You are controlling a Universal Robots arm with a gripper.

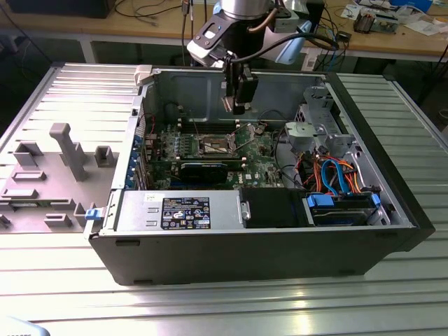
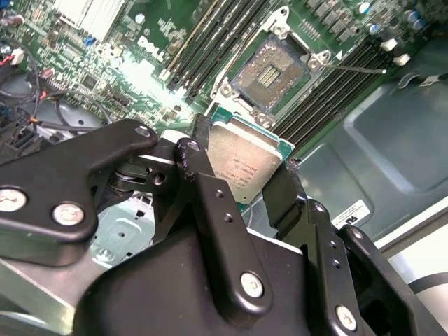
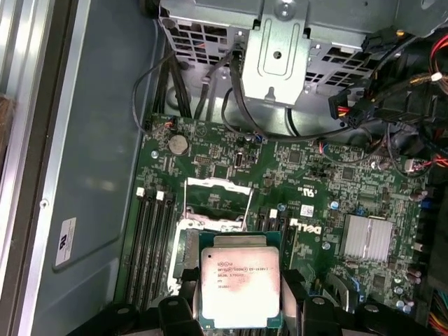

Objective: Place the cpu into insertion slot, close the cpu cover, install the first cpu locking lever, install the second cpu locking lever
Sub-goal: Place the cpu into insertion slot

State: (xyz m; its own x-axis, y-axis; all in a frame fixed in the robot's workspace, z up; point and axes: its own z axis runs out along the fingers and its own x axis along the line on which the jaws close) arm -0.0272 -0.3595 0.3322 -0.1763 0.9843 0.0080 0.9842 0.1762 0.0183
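Observation:
My gripper (image 1: 239,106) hangs inside the open computer case, above the green motherboard (image 1: 255,155). It is shut on the cpu (image 2: 241,164), a flat square chip with a silver-grey top, held by two opposite edges between the black fingers (image 2: 203,161). In both wrist views the cpu (image 3: 240,287) hovers in the air, apart from the board. The insertion slot (image 2: 269,70) lies bare and dark within its silvery rim, a short way beyond the chip. The cpu cover (image 3: 213,203), a thin silvery frame, stands swung open at the far side of the slot (image 3: 186,253).
Black memory slots (image 3: 150,245) flank the socket. A silver heatsink (image 3: 367,238), a long black card (image 1: 204,169), a metal drive cage (image 1: 318,129) with orange and blue cables (image 1: 336,175), and the case walls (image 1: 182,87) surround the board. A grey fixture tray (image 1: 56,168) lies outside.

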